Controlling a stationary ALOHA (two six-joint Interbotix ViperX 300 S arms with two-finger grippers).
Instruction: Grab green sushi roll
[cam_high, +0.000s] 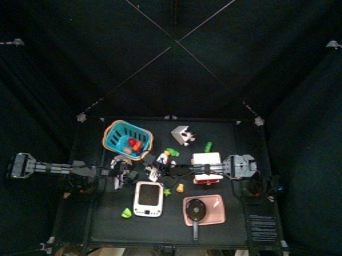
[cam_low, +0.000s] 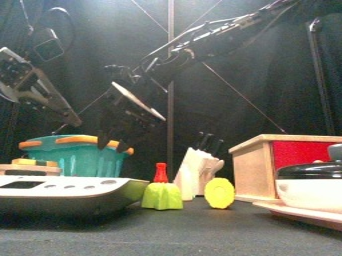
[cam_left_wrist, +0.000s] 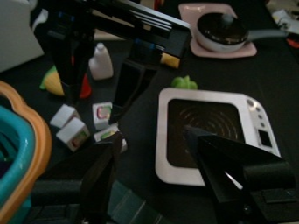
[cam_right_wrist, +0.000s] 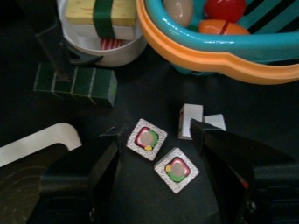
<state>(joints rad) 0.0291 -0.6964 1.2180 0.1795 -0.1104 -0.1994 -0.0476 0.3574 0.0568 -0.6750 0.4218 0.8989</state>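
Sushi rolls: two square pieces with green and pink fillings on the table, between the right gripper's open jaws, untouched.
Basket: at 11 o'clock from them.
Left gripper: jaws open, holding nothing, just behind the toy stove's back left corner.

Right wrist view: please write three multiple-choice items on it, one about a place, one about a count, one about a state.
1. Where is the green sushi roll?
A. in the teal basket
B. on the table beside the white bowl
C. in the gripper

2. How many sushi slices show a green and pink filling?
A. two
B. four
C. none

3. The right gripper is
A. open and empty
B. shut on the roll
C. shut on a slice

Key: B, it lies next to the bowl; A, two lie side by side; A, the jaws stand apart.
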